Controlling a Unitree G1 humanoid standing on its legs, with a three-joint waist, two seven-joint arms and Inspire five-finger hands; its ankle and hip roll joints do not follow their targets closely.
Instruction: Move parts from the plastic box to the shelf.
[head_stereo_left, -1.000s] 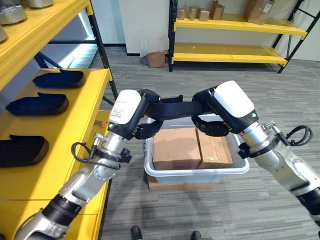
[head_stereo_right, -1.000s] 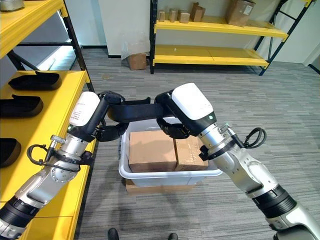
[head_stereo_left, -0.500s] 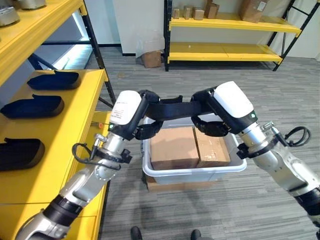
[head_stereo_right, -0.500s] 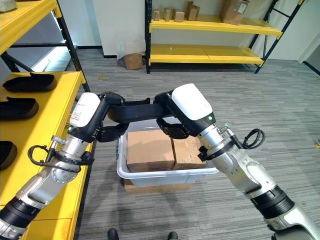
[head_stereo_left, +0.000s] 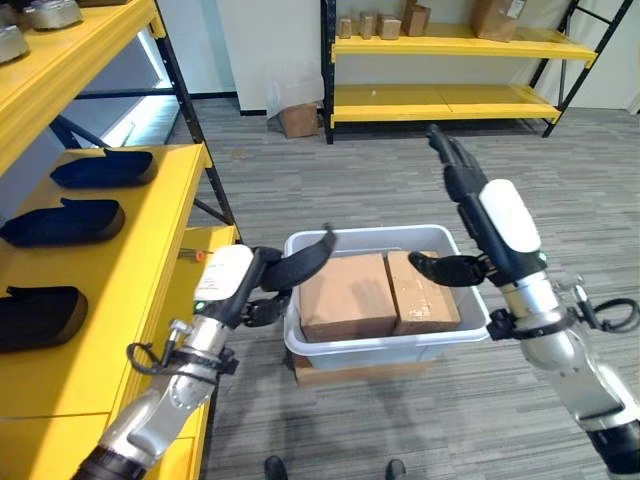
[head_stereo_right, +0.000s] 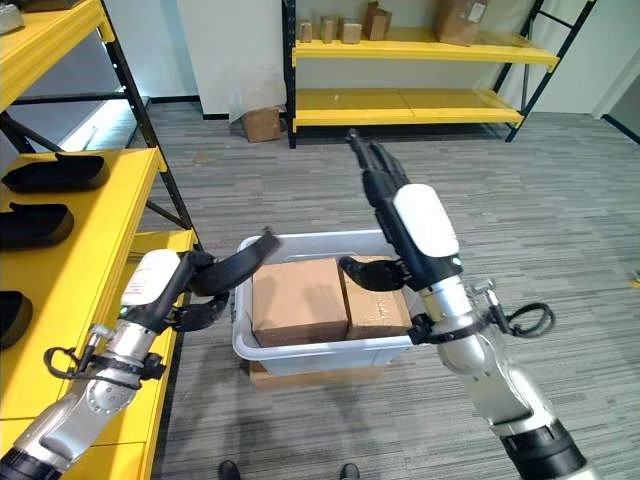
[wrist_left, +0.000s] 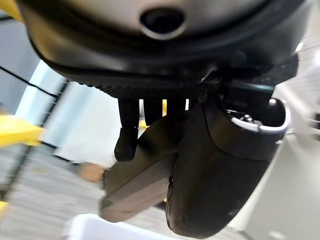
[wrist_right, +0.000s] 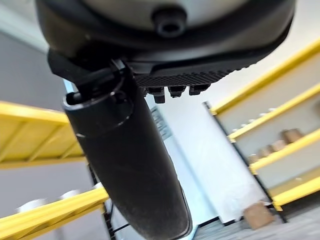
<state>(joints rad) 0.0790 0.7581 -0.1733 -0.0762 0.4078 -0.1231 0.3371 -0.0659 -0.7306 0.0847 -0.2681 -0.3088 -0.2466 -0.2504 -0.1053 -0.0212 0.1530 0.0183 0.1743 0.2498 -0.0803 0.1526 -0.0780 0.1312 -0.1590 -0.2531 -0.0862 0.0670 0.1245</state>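
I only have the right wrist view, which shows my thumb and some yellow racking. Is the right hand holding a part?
Observer: No. The right hand is open with its fingers straight, raised by the plastic box.
Operator: Where is the part, then?
Observer: The left hand grips a long black part at the box's left rim.
Operator: Any room on the shelf?
Observer: Three dark parts lie along the yellow shelf, which is bare toward its front edge.
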